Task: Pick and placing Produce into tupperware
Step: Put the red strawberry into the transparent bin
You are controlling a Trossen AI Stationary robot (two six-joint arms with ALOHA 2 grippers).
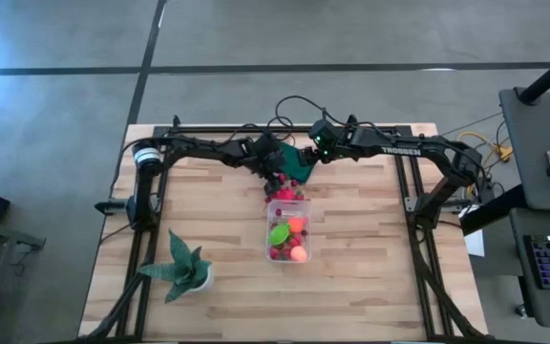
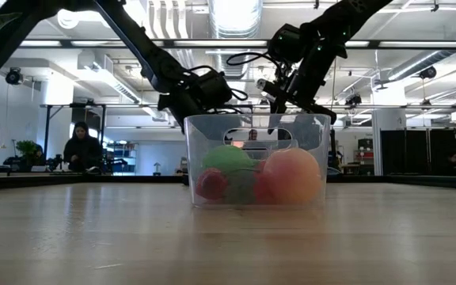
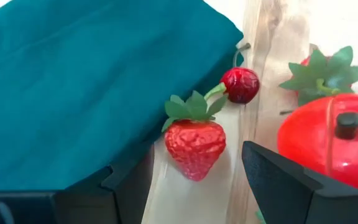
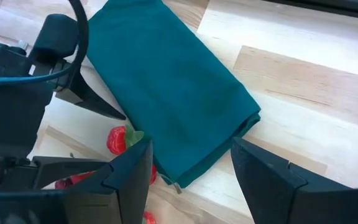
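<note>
The clear tupperware (image 1: 289, 232) stands mid-table and holds several pieces of produce, among them a lime-green piece (image 2: 228, 158) and an orange ball (image 2: 291, 176). Beyond it, loose produce lies on the wood beside a folded teal cloth (image 1: 301, 170): a strawberry (image 3: 194, 146), a cherry (image 3: 240, 84), a round red fruit (image 3: 331, 146) and a second strawberry (image 3: 322, 71). My left gripper (image 3: 197, 180) is open and low over the table, one finger on each side of the first strawberry, apart from it. My right gripper (image 4: 191, 168) hangs open above the cloth (image 4: 173, 87).
A spiky green potted plant (image 1: 181, 268) stands near the table's front left. Both arms meet close together at the far middle of the table, with the cloth between them. Bare wood lies to the left and right of the tupperware.
</note>
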